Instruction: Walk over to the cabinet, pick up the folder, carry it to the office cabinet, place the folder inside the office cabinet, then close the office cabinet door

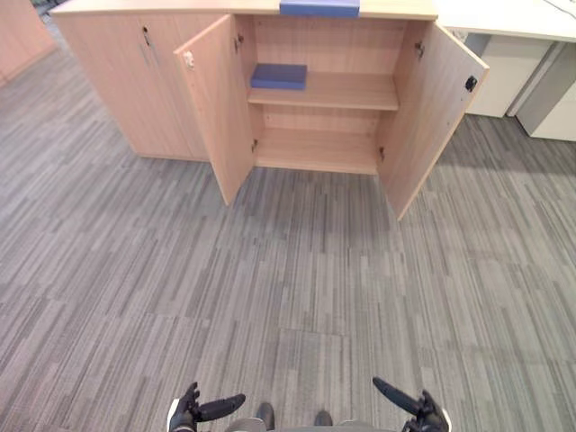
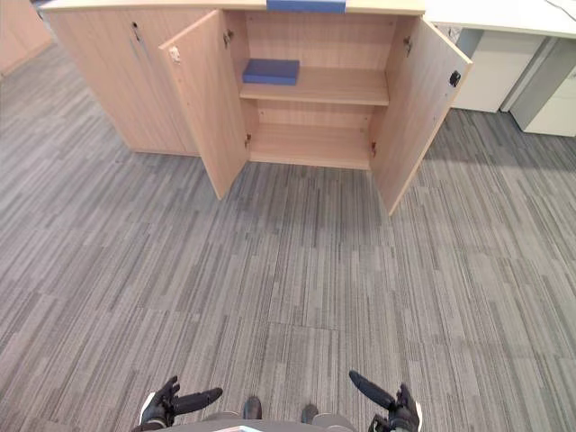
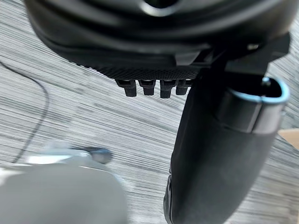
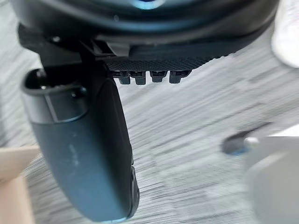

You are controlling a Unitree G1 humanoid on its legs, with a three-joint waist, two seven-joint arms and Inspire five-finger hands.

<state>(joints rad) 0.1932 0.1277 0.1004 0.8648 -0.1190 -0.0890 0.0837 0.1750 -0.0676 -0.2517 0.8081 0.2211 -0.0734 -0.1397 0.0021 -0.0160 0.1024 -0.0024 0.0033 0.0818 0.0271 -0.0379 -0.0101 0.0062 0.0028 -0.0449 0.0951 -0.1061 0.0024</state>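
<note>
Left eye view: the wooden cabinet (image 1: 315, 148) stands far ahead with both doors open. One blue folder (image 1: 279, 76) lies flat on the left of the upper shelf, and a second blue folder (image 1: 319, 7) lies on top. The left hand (image 1: 191, 412) and right hand (image 1: 421, 414) hang near, well apart from both folders. Best to walk straight in, square between the doors.

Left wrist view: fingers relaxed and empty over the carpet (image 3: 93, 126).

Right wrist view: likewise relaxed, holding nothing.

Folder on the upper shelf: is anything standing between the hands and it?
Nothing visible. Bare carpet lies between the left hand, the right hand and the cabinet. Its left door and right door stand open, leaving the blue folder unobstructed.
</note>
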